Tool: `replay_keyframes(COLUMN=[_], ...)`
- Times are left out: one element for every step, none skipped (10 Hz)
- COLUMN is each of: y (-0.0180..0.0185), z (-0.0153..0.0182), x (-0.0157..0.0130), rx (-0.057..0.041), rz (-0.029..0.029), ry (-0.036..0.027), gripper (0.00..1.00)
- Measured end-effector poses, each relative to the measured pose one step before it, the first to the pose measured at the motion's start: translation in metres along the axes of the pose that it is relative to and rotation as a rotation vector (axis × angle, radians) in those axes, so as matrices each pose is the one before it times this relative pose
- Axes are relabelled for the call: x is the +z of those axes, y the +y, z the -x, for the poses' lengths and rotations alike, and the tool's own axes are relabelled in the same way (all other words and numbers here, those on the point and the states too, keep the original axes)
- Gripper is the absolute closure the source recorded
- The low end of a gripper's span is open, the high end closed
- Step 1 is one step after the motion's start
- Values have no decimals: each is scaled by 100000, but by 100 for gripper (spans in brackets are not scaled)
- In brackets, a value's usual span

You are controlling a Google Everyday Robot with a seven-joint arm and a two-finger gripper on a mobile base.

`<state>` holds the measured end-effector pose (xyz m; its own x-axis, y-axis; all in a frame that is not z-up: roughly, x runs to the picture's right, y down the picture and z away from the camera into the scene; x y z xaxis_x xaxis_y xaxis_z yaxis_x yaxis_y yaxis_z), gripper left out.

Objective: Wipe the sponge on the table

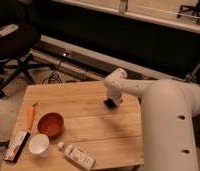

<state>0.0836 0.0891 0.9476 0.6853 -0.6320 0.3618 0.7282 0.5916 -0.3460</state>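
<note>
Black office chair point(15, 45) far left of gripper point(111, 102), which hangs over table point(63, 97) right side; dark wall panel point(108, 35) beyond; cables point(55, 75) on floor point(5, 107).

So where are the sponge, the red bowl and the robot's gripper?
sponge point(109, 104): camera view, middle of the dark pad.
red bowl point(51, 125): camera view, its bare inside.
gripper point(112, 99): camera view, the arm's tip, right over the sponge, above the table point(98, 135) toward its far right side.
</note>
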Motion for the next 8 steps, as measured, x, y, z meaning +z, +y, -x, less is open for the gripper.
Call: replay_keyframes(y=[285, 103, -119, -346, -820, -1124, -1586, -1037], z=[2152, 1807, 1955, 1677, 1646, 1529, 1748, 944], x=[-23, 95, 41, 216, 172, 109, 70, 25], rx=[-3647, -3664, -4725, -4416, -5225, -4655, -5381, -3540], rz=[741, 755, 987, 765, 364, -150, -431, -11], ry=[-2401, -1745, -1586, -1564, -1407, -1398, -1713, -914], gripper=[49, 49, 49, 49, 49, 49, 49, 49])
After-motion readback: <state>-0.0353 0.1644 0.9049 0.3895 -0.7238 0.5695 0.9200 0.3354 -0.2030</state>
